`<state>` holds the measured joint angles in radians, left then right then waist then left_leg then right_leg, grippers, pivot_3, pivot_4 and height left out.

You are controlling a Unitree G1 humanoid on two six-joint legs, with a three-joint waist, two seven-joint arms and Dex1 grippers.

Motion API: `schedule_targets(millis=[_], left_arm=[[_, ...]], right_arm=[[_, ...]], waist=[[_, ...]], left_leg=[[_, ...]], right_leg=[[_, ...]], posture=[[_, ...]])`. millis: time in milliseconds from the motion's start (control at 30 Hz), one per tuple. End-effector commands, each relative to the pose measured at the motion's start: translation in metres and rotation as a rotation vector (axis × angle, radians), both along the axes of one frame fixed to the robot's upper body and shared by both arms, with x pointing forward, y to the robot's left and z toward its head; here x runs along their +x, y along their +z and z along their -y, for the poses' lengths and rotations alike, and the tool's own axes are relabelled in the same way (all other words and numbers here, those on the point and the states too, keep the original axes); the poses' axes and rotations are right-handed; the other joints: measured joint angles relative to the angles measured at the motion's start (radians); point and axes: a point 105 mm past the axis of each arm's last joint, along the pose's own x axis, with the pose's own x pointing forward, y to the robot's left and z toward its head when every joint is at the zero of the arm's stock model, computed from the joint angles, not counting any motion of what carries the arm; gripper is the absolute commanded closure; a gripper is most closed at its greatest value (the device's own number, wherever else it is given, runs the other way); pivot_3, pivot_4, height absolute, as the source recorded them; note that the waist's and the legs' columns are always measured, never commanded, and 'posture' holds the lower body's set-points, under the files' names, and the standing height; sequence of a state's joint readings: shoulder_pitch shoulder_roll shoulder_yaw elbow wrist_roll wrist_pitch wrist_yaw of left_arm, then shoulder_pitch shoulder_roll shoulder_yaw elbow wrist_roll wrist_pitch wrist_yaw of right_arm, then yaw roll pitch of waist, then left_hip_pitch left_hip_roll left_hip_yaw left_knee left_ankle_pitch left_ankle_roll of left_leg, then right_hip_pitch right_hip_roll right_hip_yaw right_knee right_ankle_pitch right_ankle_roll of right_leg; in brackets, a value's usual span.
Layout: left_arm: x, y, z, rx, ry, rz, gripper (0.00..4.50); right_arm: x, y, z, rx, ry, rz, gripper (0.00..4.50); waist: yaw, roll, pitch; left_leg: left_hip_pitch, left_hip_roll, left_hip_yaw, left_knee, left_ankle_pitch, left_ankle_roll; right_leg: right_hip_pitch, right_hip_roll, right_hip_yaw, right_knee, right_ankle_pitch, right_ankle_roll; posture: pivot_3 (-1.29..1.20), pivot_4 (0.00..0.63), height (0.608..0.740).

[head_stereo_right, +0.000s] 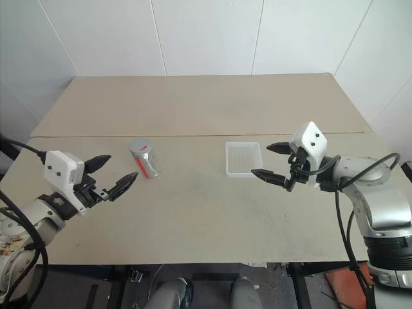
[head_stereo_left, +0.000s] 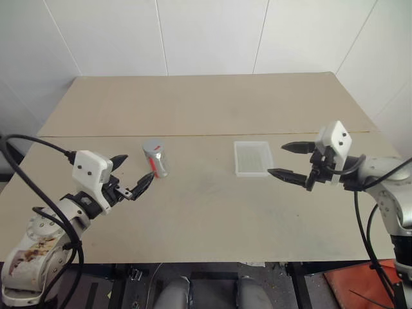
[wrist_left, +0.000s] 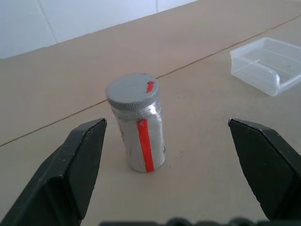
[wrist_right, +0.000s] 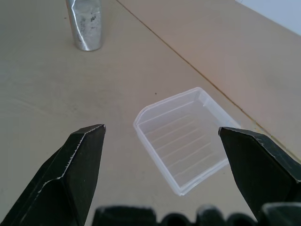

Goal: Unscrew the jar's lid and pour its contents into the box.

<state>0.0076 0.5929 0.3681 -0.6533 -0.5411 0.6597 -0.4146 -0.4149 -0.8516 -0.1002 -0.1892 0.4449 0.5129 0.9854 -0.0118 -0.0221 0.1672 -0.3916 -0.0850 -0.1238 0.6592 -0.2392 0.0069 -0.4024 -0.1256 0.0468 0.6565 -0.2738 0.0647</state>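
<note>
The jar [head_stereo_left: 156,159] stands upright on the table [head_stereo_left: 206,116], a small opaque cylinder with a silvery, frosted-looking wall and a red stripe running down its side. The lid [wrist_left: 132,91] sits screwed on top: a round grey cap with a ribbed rim and a small red mark near its edge. The left gripper [head_stereo_left: 132,175] hovers just beside the jar, on its left and a little nearer the robot, its black wedge-shaped jaws spread wide and holding nothing. To the right of the jar, well apart from it, lies the box [head_stereo_left: 252,158], a shallow square tray of translucent white plastic with rounded corners and faint ridges across its floor. Farther right from the jar, just past the box, the right gripper [head_stereo_left: 291,161] hangs with its jaws likewise spread and holding nothing. The table is smooth pale beige board, with a thin seam running across it behind the jar
</note>
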Motion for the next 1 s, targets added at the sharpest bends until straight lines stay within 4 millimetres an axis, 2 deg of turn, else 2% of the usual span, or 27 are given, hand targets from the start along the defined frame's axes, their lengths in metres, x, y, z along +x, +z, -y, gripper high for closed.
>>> schedule_targets(millis=[33,133,200,333,467,700,1000], left_arm=[[-0.003,0.015,-0.007,-0.036,0.145,0.086,0.0],[-0.003,0.001,-0.002,-0.072,0.197,0.048,0.0],[-0.004,-0.009,0.008,-0.081,0.175,0.025,0.0],[0.003,-0.033,0.018,-0.062,0.229,0.003,0.0],[0.008,-0.049,0.032,-0.038,0.209,-0.004,0.0],[0.026,-0.061,0.034,-0.039,0.28,0.037,0.0],[0.057,-0.061,0.037,-0.029,0.275,0.088,0.0]], right_arm=[[0.0,0.015,0.002,-0.008,0.015,0.051,0.02],[0.003,0.013,0.0,-0.012,0.012,0.049,0.02],[0.002,0.014,-0.001,-0.006,0.02,0.054,0.02],[0.006,0.017,0.005,-0.003,-0.014,0.076,0.02],[0.004,0.019,0.004,0.0,-0.003,0.079,0.02],[-0.001,0.013,0.005,-0.043,0.012,0.07,0.02],[-0.015,0.004,-0.001,-0.037,0.113,-0.005,0.02]], waist=[[0.002,0.0,0.0],[0.004,0.0,0.0],[0.006,0.0,0.0],[0.012,0.0,0.0],[0.017,0.0,0.0],[0.024,0.0,0.0],[0.024,0.0,0.0]], left_leg=[[0.0,0.0,0.0,0.0,0.0,0.0],[0.0,0.0,0.0,0.0,0.0,0.0],[0.001,0.0,0.0,0.0,0.0,0.0],[0.0,-0.001,0.0,0.0,0.0,0.0],[0.0,-0.001,0.0,0.0,0.001,-0.001],[0.0,-0.001,0.0,0.0,0.0,-0.001],[0.0,-0.002,0.0,0.001,0.001,-0.001]], right_leg=[[0.0,0.0,0.0,0.0,0.0,0.0],[0.001,0.0,0.0,0.0,0.0,0.0],[0.001,0.0,0.0,0.0,0.0,0.0],[0.001,0.0,0.0,-0.001,0.0,0.0],[0.001,0.0,0.0,0.0,0.001,0.0],[0.001,0.0,0.0,-0.001,0.001,0.0],[0.001,0.0,0.0,-0.001,0.001,0.0]], posture=[[0.0,0.15,0.74],[0.0,0.15,0.74],[0.0,0.15,0.74],[0.0,0.15,0.74],[0.0,0.15,0.74],[0.0,0.15,0.74],[0.0,0.15,0.74]])
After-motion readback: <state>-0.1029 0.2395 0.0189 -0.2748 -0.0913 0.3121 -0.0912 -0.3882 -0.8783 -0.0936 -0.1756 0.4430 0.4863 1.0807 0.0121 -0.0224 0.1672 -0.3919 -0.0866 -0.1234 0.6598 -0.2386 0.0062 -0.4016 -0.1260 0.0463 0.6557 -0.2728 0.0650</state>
